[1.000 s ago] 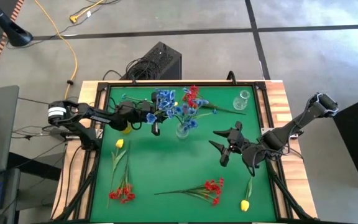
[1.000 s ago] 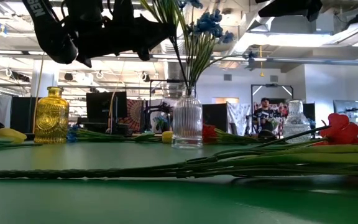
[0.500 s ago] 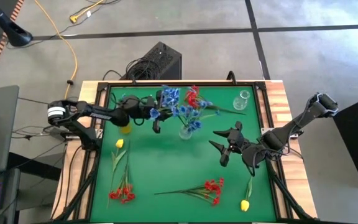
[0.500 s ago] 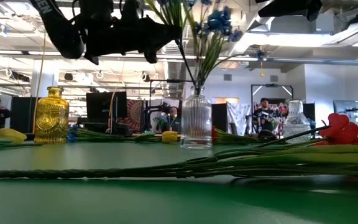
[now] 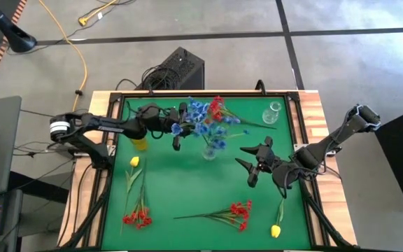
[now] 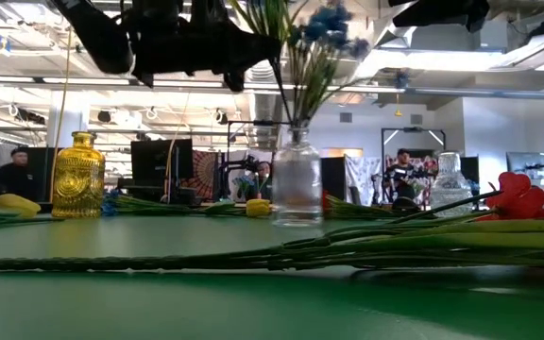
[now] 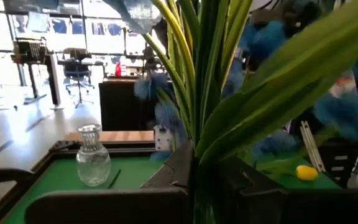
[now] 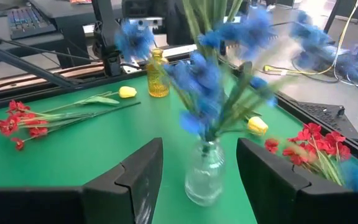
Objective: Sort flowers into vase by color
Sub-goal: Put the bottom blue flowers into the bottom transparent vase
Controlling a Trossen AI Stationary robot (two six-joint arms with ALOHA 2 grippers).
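My left jaws point(image 5: 176, 131) are shut tight on the green stems of a bunch of blue flowers point(image 5: 200, 123). I hold the bunch up over the middle of the green tabletop point(image 5: 187, 182). The stem ends go down into a clear ribbed vase point(image 6: 297, 189) that stands there. The blue blooms spread out above the vase.

My right jaws point(image 5: 252, 165) are open and hold nothing. They hang over the tabletop, off to the side of the clear vase and pointing at it.

A yellow glass bottle point(image 5: 140, 143) stands close to my left arm. A small round clear bottle point(image 5: 271, 113) stands in the far corner on my right arm's side.

More flowers lie flat on the tabletop. A red bunch point(image 5: 217, 108) lies just behind the clear vase. Another red bunch point(image 5: 240, 212) lies near the front, in the middle. A third red bunch point(image 5: 137, 217) lies in the front on my left arm's side. A yellow flower point(image 5: 134, 162) lies just in front of the yellow bottle. One more yellow flower point(image 5: 276, 229) lies in the front on my right arm's side. In the low view, people show in the room far behind the tabletop.
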